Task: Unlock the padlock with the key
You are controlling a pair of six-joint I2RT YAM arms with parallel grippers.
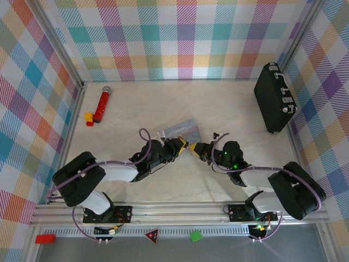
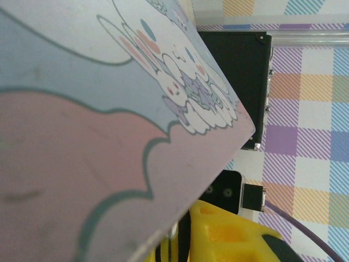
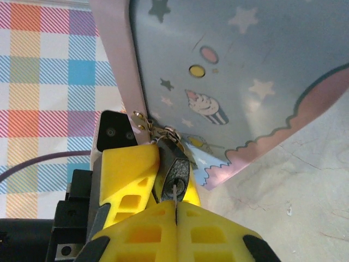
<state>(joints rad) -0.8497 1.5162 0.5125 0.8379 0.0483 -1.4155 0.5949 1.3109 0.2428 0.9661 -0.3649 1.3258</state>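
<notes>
Marbled worktop (image 3: 308, 180); right end effector (image 3: 175, 207) clamped on key (image 3: 175, 192) in padlock (image 3: 175, 164): twist on-axis, no side-load; left end effector (image 1: 181, 145) grip unclear

Pale marbled worktop (image 1: 163, 98), walled in plaid. Carries a black briefcase (image 1: 274, 98), stood on edge at the far right against the wall. Holds, far to the left of the briefcase, a red toy mic (image 1: 102, 105) lying flat, plus a yellow block (image 1: 88, 115) and a red block (image 1: 90, 123), all clustered close together.
</notes>
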